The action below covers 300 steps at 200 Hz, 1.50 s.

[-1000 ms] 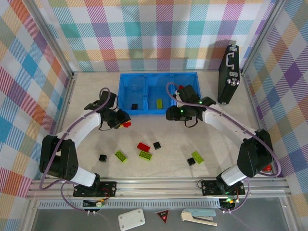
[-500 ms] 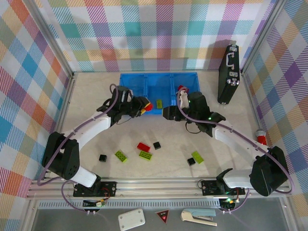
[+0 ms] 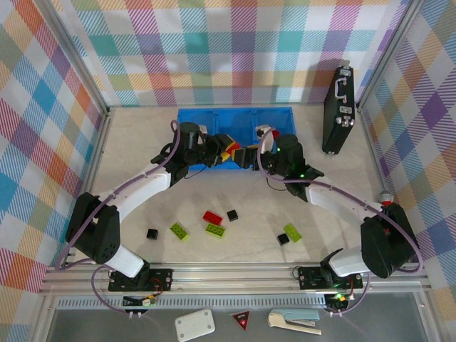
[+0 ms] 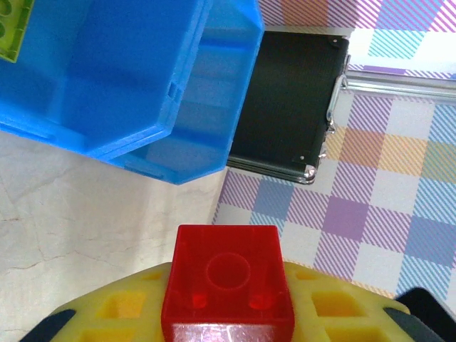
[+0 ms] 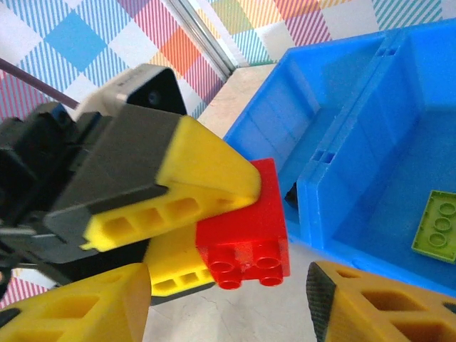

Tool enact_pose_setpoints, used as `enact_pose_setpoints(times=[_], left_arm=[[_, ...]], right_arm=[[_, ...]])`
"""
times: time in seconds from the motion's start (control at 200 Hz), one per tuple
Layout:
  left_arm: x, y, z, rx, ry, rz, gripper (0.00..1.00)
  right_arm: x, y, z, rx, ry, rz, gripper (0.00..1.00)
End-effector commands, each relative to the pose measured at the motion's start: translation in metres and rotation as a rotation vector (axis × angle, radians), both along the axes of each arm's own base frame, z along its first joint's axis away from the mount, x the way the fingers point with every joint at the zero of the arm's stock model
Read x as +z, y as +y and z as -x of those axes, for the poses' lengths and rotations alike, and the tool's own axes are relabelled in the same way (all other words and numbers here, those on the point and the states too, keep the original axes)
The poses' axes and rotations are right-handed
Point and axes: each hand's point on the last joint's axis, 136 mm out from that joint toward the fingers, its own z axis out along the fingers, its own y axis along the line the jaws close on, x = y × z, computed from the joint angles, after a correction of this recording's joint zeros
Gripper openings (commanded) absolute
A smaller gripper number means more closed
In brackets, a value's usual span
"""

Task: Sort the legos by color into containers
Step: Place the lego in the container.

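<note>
Red brick [image 4: 226, 281] pinched between the left gripper's [image 4: 226, 322] yellow fingers, mid-frame in the top view, at the blue tray's [image 3: 192, 122] near side. Right gripper [image 5: 229, 296] faces it, jaws well apart, nothing held. Lime brick [image 5: 442, 226] lies in a tray compartment. Loose legos [image 3: 211, 217] scattered lower centre.

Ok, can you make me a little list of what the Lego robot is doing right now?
left gripper: shut on a red lego, held up by the blue tray
right gripper: open, pointing at that brick
in the tray: one green, one black and one red lego
loose legos: one red, three green and three black, on the table nearer the arm bases
black case: standing to the right of the tray
</note>
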Motion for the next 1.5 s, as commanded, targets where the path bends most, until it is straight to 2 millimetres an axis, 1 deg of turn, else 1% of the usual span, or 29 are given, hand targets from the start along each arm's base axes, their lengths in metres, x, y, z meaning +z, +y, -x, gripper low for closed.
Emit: enact_pose_setpoints(times=[0.0, 0.155, 0.225, 0.465, 0.555, 0.735, 0.79, 0.875, 0.98, 1.105, 1.26, 1.39, 1.425, 1.47, 1.495], left_arm=[[0.029, -0.008, 0.002, -0.013, -0.034, 0.071, 0.31], [0.033, -0.009, 0.004, -0.013, -0.037, 0.078, 0.31], [0.034, -0.010, 0.005, -0.016, -0.037, 0.086, 0.31], [0.039, -0.013, 0.007, -0.020, -0.041, 0.106, 0.31], [0.041, -0.014, 0.008, -0.019, -0.045, 0.115, 0.31], [0.041, -0.013, 0.010, -0.018, -0.044, 0.115, 0.32], [0.039, -0.012, 0.011, -0.016, -0.042, 0.112, 0.34], [0.036, -0.010, 0.011, -0.013, -0.042, 0.098, 0.42], [0.029, -0.007, 0.012, -0.014, -0.038, 0.064, 0.49], [0.018, 0.000, 0.013, -0.012, -0.039, 0.005, 0.51], [0.003, 0.016, 0.015, -0.020, -0.045, -0.122, 0.52], [-0.006, 0.032, 0.018, -0.035, -0.058, -0.231, 0.54], [-0.010, 0.037, 0.021, -0.043, -0.055, -0.274, 0.53], [-0.010, 0.043, 0.022, -0.050, -0.070, -0.325, 0.54], [-0.015, 0.049, 0.026, -0.060, -0.052, -0.368, 0.54]], right_arm=[[0.011, 0.005, -0.006, 0.005, -0.089, -0.020, 0.61], [0.013, 0.012, -0.008, 0.038, -0.109, -0.043, 0.60], [0.014, 0.014, -0.010, 0.041, -0.113, -0.047, 0.57], [0.011, 0.018, -0.014, 0.046, -0.110, -0.040, 0.52], [0.010, 0.019, -0.015, 0.050, -0.108, -0.035, 0.52], [0.011, 0.016, -0.015, 0.035, -0.111, -0.031, 0.43], [0.012, 0.014, -0.015, 0.027, -0.112, -0.022, 0.40], [0.013, 0.011, -0.015, 0.017, -0.114, 0.000, 0.39], [0.010, 0.001, -0.018, -0.008, -0.088, 0.025, 0.38], [0.004, -0.011, -0.020, -0.036, -0.060, 0.073, 0.38], [-0.005, -0.036, -0.027, -0.095, -0.024, 0.127, 0.37], [-0.014, -0.062, -0.036, -0.159, 0.012, 0.178, 0.37], [-0.017, -0.070, -0.039, -0.177, 0.027, 0.192, 0.37], [-0.020, -0.079, -0.043, -0.196, 0.044, 0.209, 0.36], [-0.021, -0.084, -0.046, -0.206, 0.055, 0.217, 0.36]])
